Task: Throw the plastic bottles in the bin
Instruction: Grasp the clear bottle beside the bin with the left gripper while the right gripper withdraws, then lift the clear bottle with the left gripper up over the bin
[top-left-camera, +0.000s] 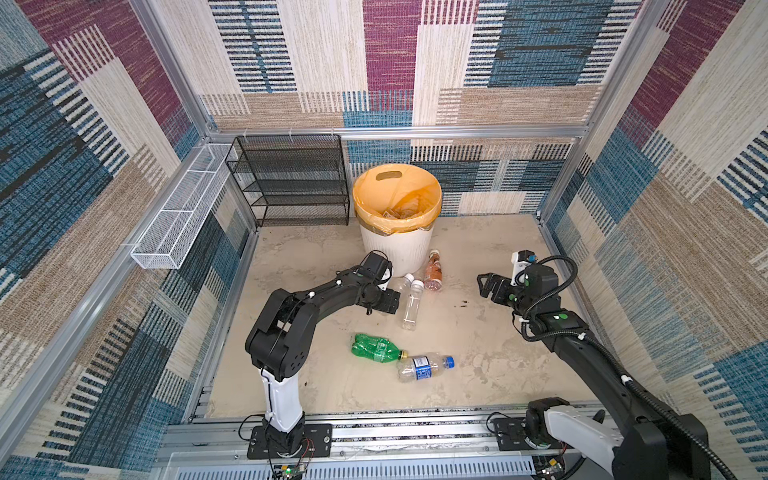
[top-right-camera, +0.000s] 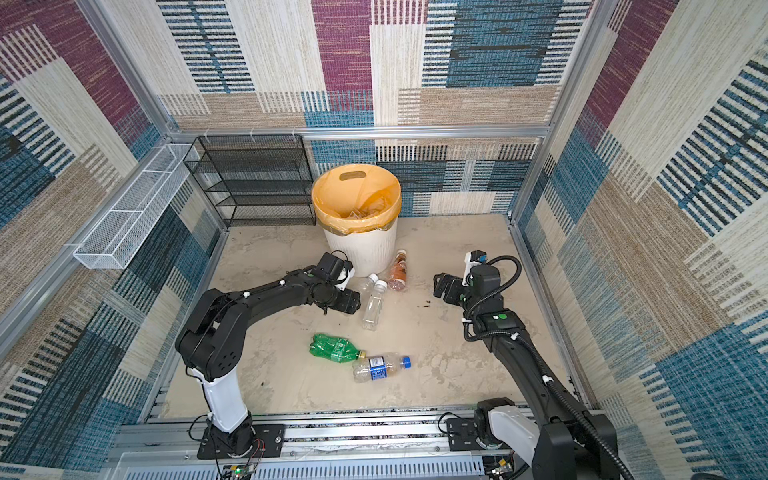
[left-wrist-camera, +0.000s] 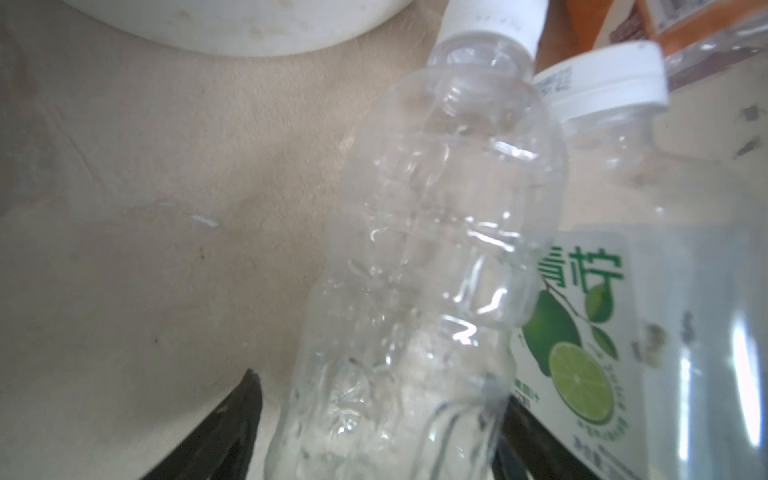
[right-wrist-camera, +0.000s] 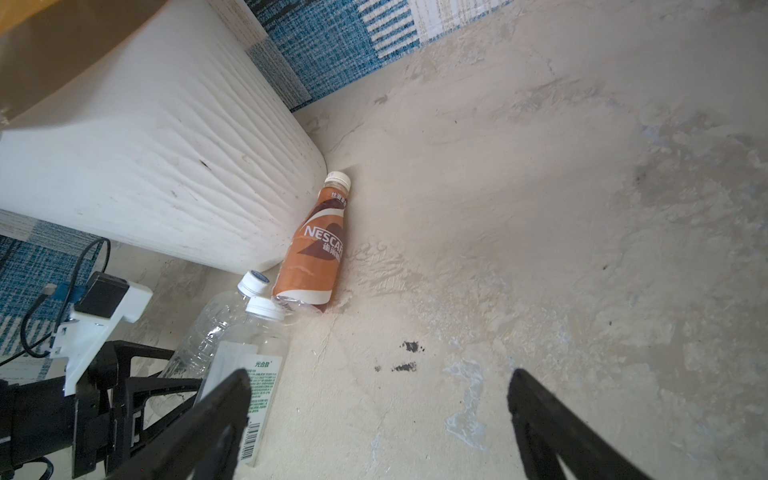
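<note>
Black fingers of the left gripper stand apart astride the base of a crumpled clear plastic bottle with a white cap, with floor showing beside one finger, so it is not clamped. The right gripper hangs wide open and empty. Clear plastic already lies in the round white ribbed bin with an orange liner, and five bottles are left outside it. A clear lime-labelled bottle presses against the target and may get dragged along. An orange-labelled coffee bottle lies at the bin's foot. A green bottle and a blue-capped clear bottle lie farther off.
</note>
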